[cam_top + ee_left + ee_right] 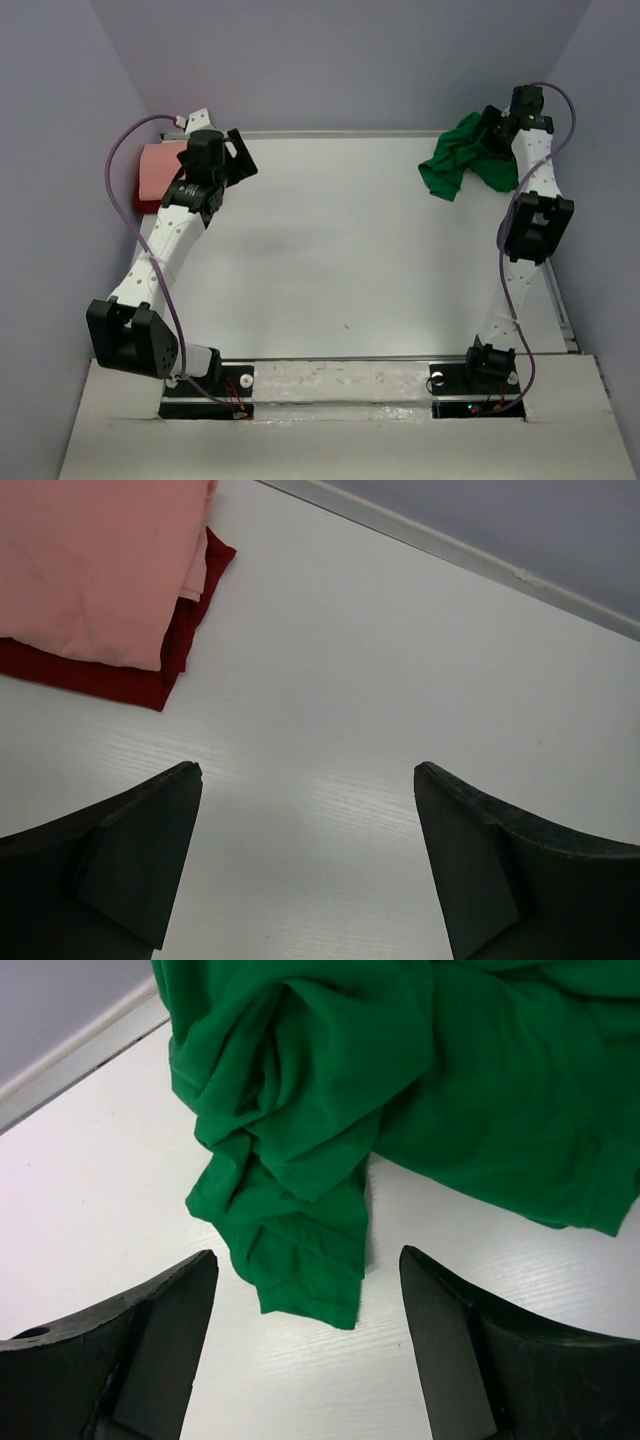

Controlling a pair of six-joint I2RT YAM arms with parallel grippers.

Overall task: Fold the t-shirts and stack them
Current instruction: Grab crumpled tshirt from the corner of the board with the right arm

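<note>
On the table [340, 260] the green t-shirt [460, 165] lies crumpled at the far right corner. The salmon-pink t-shirt [90, 560] sits folded on the dark red t-shirt [120, 680] at far left, evidently the stack begun. The right gripper [307, 1255] hangs spread over a green fold, likely to grasp it; the left gripper [307, 770], spread and empty, hangs beside the stack.

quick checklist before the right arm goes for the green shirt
1. Right gripper open, empty: ok, jaws wide apart.
2. Green t-shirt within its reach: ok, a crumpled corner lies between the fingers in the wrist view.
3. Green t-shirt folded: not ok, bunched at the far right of the table.
4. Left gripper open, empty: ok, over bare table.
5. Stack ready: ok, salmon-pink t-shirt lies folded on dark red t-shirt.
6. Fingers' height above the cloth: cannot tell.
</note>
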